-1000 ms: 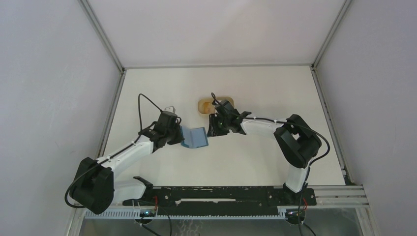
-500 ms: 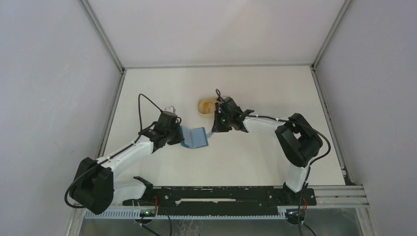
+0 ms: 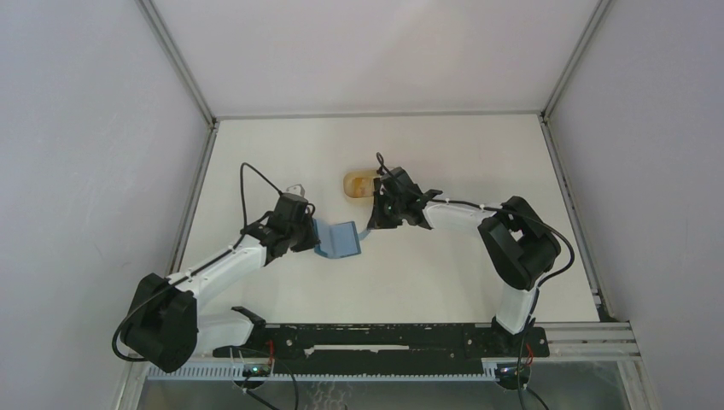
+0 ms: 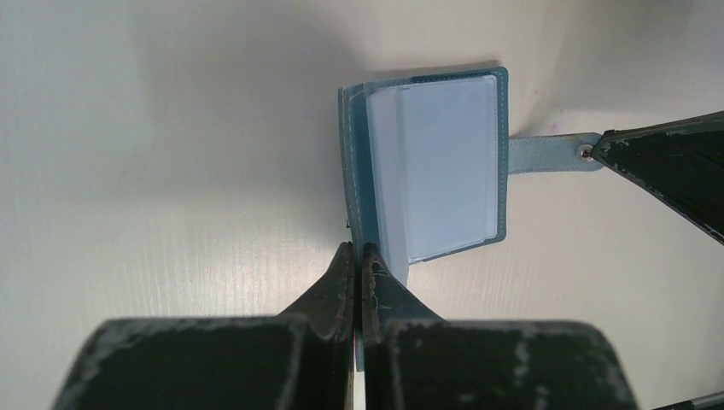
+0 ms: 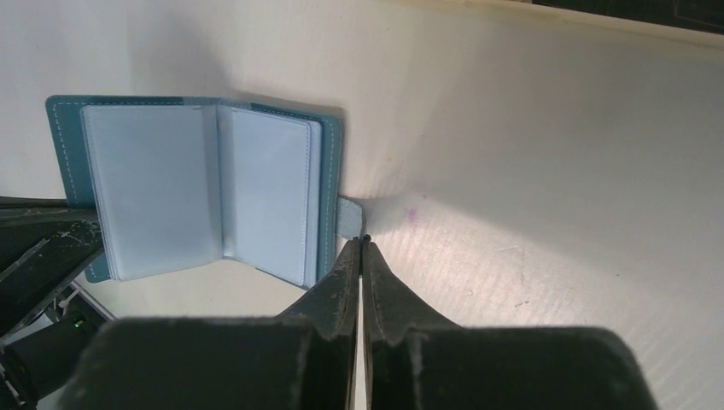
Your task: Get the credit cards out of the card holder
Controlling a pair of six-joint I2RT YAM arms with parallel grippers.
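The teal-blue card holder (image 3: 343, 239) lies open on the table between my two grippers. Its pale clear sleeves face up in the left wrist view (image 4: 444, 162) and the right wrist view (image 5: 154, 188). I cannot make out any credit card; no black card shows. My left gripper (image 3: 314, 235) is shut on the holder's left cover edge (image 4: 357, 248). My right gripper (image 3: 373, 226) is shut (image 5: 362, 239) on the end of the closure tab (image 5: 348, 215), which stretches out straight from the holder's right edge (image 4: 546, 154).
A tan rounded tray (image 3: 357, 184) sits just behind the right gripper, partly covered by it. White walls with metal frame posts enclose the table on three sides. The arms' bases stand at the near edge.
A second ago my right gripper sat lower and closer against the holder's right edge; it has since shifted slightly up and right. The left gripper and holder have stayed in place.
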